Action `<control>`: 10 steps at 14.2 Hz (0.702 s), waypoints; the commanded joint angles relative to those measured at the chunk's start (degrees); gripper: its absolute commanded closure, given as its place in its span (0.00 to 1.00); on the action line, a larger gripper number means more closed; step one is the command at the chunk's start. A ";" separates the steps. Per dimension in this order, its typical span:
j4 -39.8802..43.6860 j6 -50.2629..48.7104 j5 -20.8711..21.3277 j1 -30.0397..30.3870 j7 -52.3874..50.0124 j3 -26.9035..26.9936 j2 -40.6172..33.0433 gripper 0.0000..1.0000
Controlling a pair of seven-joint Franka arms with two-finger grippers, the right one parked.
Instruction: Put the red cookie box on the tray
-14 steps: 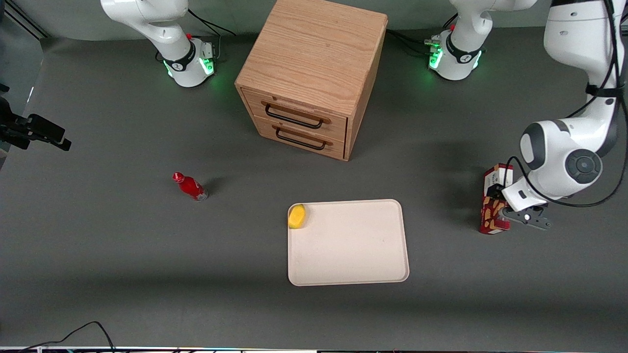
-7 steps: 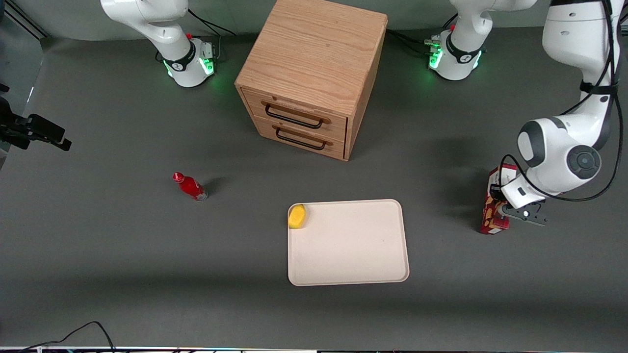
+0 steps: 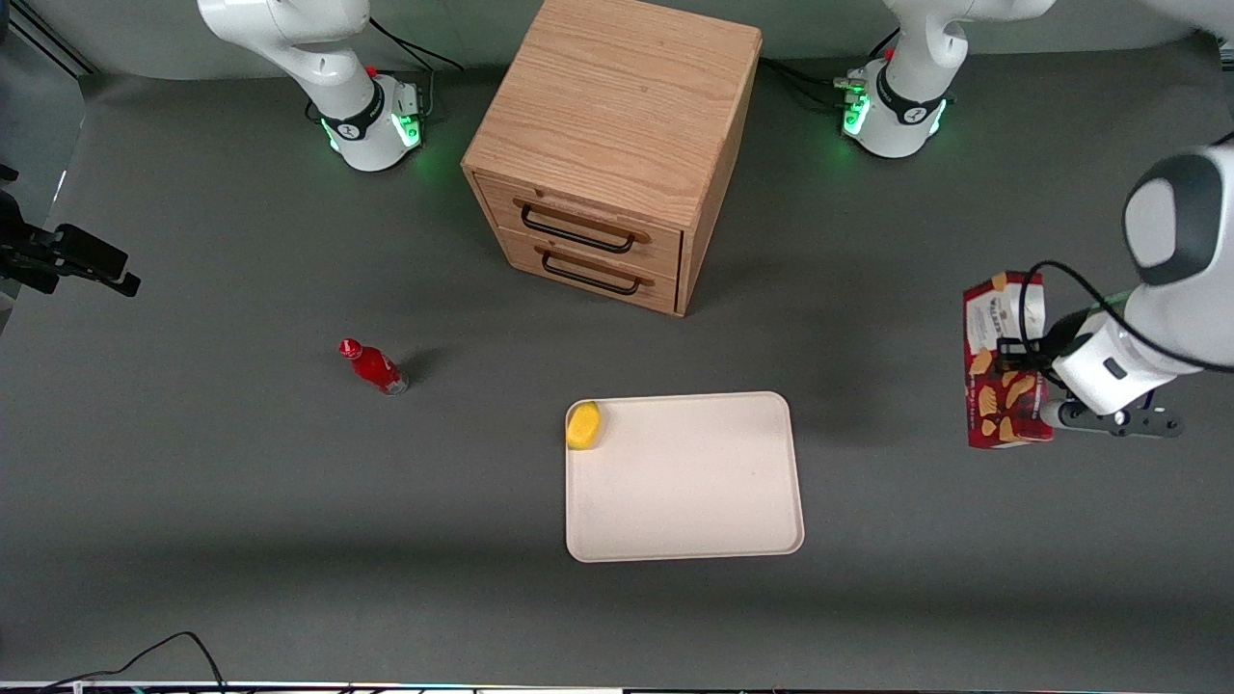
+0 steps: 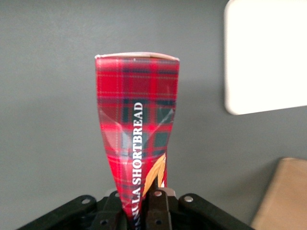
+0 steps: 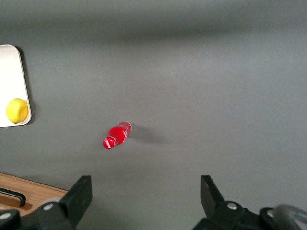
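Cookie box: the red cookie box (image 3: 1003, 361) hangs clear of the grey table (image 3: 241, 482), toward the working arm's end, well apart from the tray (image 3: 694, 501).
Gripper: the left gripper (image 3: 1036, 390) is clamped on the box at its side, the carton pinched and creased between the fingers (image 4: 156, 203).
Wrist view only: the tartan narrow face of the box (image 4: 139, 124) with the words "SHORTBREAD" in white, and its buckled wall at the grip; a corner of the tray (image 4: 268, 57) lies below on the table.
Front view only: the broad face with golden cookies and the pale label end, which points toward the arm bases.
Arm pose: the left arm's forearm (image 3: 1181, 280) reaches in from the table's edge, wrist bent toward the box, hand pointing nearly straight down.
Tray: holds a yellow lemon (image 3: 583, 425) in one corner, otherwise bare.
Also seen: a wooden two-drawer cabinet (image 3: 617, 145) farther from the front camera than the tray; a small red bottle (image 3: 373, 366) toward the parked arm's end.
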 commanded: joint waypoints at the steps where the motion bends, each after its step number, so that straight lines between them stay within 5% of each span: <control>1: 6.20 -2.91 0.22 -0.48 -16.33 -7.37 3.16 1.00; 4: 6.55 7.59 2.84 -0.65 -27.68 -15.90 9.47 1.00; 6: 6.46 16.03 9.32 -1.00 -31.40 -19.51 15.87 1.00; 10: 5.76 31.16 18.83 -2.94 -37.03 -20.76 26.08 1.00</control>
